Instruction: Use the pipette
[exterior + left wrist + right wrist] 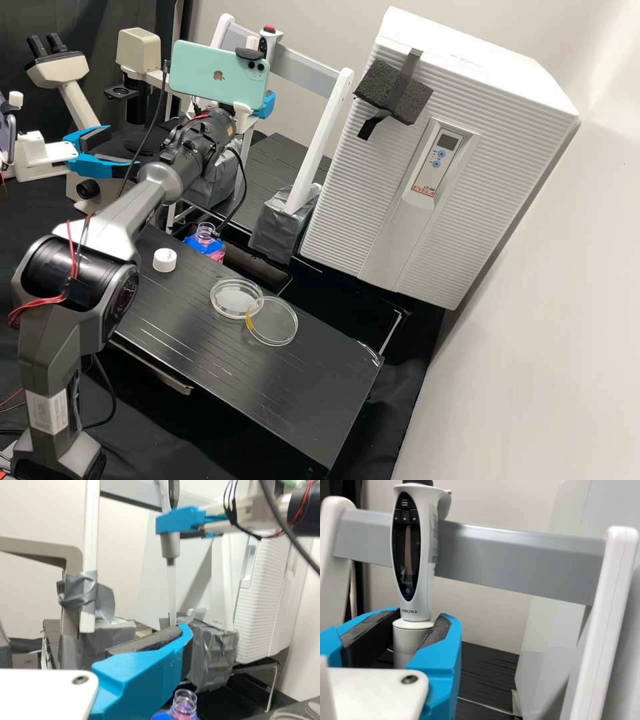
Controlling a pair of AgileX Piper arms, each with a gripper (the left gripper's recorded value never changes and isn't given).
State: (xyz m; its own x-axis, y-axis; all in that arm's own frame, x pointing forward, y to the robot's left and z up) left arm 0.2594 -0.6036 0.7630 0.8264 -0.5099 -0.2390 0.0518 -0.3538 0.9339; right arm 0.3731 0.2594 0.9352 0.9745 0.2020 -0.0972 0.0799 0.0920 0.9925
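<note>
On a black bench, nearest the viewer, two clear round dishes are lying: one petri dish and a second dish overlapping its edge, both on the near side of an open bottle of pink liquid. A white cap is sitting just beside the bottle. Off to one side of the bottle and higher up, the left gripper is hovering with its blue fingers spread apart and nothing between them. Above and beyond the bottle, the right gripper is clamping both fingers around the pale lower shaft of the pipette. The pipette is hanging upright with its thin clear tip pointing down, well above the bottle's mouth. Behind the pipette, farther from the bottle, a white stand with a grey crossbar is standing. The pipette is probably light, stiff, smooth plastic, so it may be prone to slipping, and the long tip looks fragile. The shaft below the body seems the right place to grip, leaving the plunger on top free
</note>
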